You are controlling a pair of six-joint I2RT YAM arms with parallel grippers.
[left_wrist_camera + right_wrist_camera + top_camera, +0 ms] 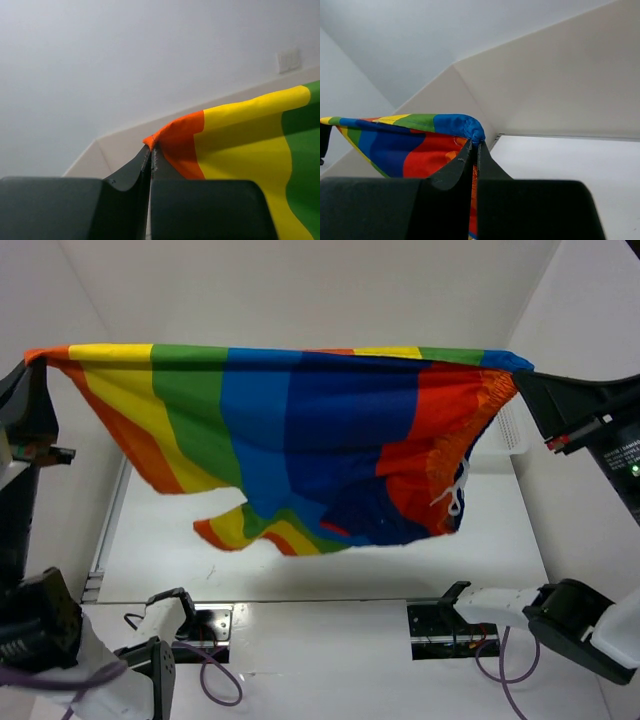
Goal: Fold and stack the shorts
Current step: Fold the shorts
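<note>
So that the shorts [300, 430] are hanging spread out above the table [500, 550], probably ready for a first fold, the left gripper [151, 151] is pinching their orange left corner while the right gripper [476, 145] is pinching the blue right corner.

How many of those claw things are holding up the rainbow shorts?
2. The left gripper pinches the shorts' orange corner; the right gripper pinches the blue corner.
</note>
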